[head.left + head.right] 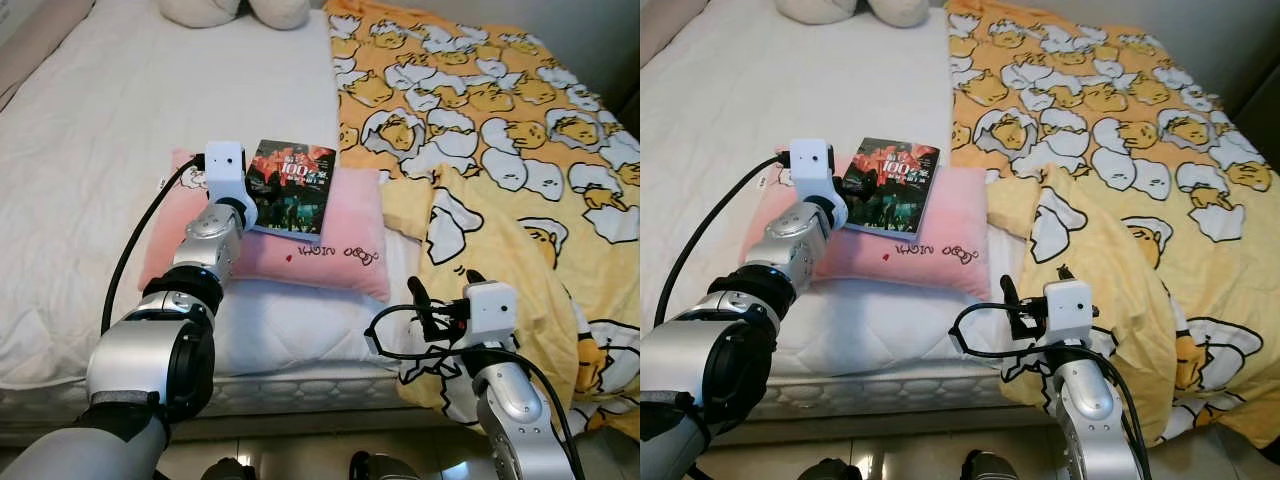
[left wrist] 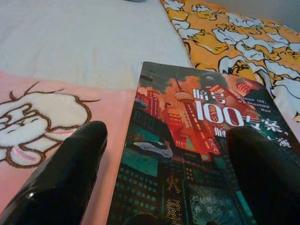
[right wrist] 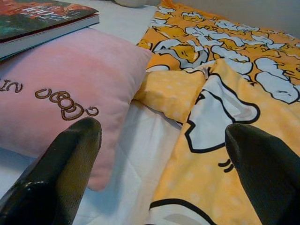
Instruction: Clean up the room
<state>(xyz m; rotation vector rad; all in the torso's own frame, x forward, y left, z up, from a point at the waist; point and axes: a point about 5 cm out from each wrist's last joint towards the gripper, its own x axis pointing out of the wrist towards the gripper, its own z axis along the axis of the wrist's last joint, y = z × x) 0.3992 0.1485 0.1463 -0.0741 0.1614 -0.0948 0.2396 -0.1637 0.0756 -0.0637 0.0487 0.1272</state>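
Where it lies, book (image 1: 291, 187) looks dark, glossy.

Head eyes look down on bed (image 1: 120, 120), wrist views close, all sharing pillow (image 1: 330, 255)

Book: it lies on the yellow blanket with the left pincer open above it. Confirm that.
Not quite. The book lies on the pink pillow, not the yellow blanket, as the left eye view shows. The left pincer is indeed open above it.

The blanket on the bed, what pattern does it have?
Orange-yellow blanket with white cartoon egg figures; clearest in the left eye view.
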